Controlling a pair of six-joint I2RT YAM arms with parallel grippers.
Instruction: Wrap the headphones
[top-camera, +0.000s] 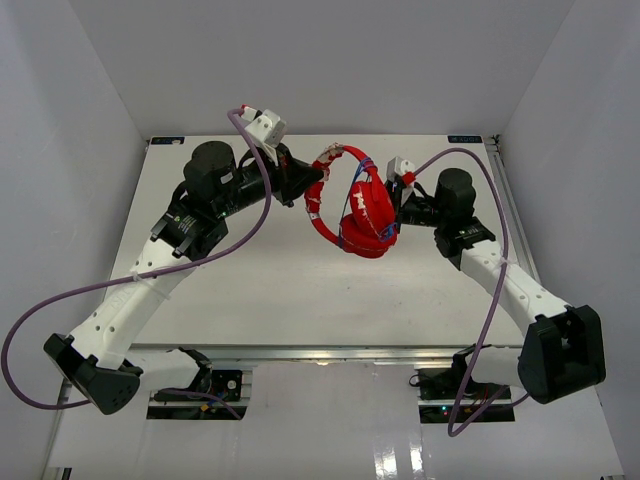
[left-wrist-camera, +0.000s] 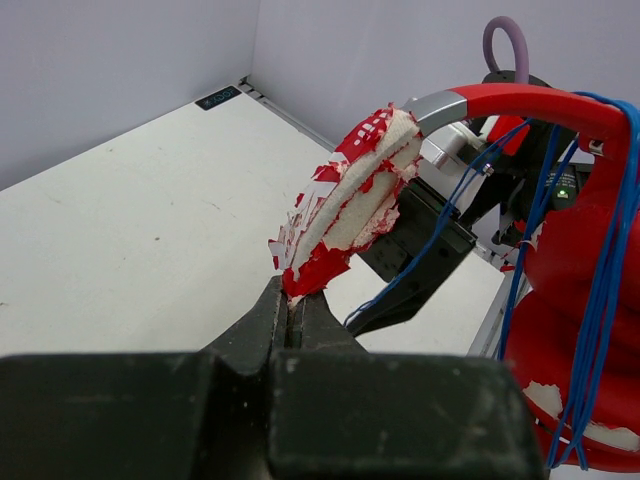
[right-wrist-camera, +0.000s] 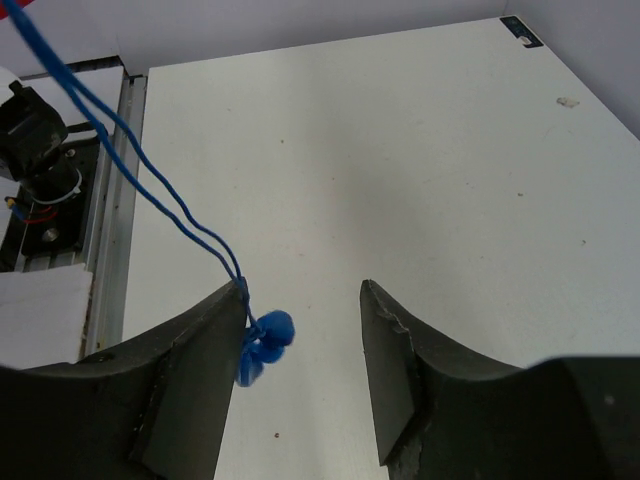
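Note:
The red headphones (top-camera: 365, 212) hang in the air above the table's middle, between my two grippers. My left gripper (top-camera: 312, 186) is shut on the torn red-and-white headband padding (left-wrist-camera: 345, 205), its jaws closed tight on the padding's lower end (left-wrist-camera: 292, 298). The thin blue cable (left-wrist-camera: 598, 250) is wound in several strands round the headband and cup. My right gripper (right-wrist-camera: 300, 300) is open at the cup's right side (top-camera: 398, 212). The small blue plug (right-wrist-camera: 262, 345) hangs against its left finger's inner face, with the cable (right-wrist-camera: 150, 170) running up and left. The right finger does not touch it.
The white table (top-camera: 300, 290) lies below the headphones. A metal rail and hardware (right-wrist-camera: 105, 250) run along the table's right edge. White walls enclose the back and both sides. Purple robot cables (top-camera: 250, 215) loop beside both arms.

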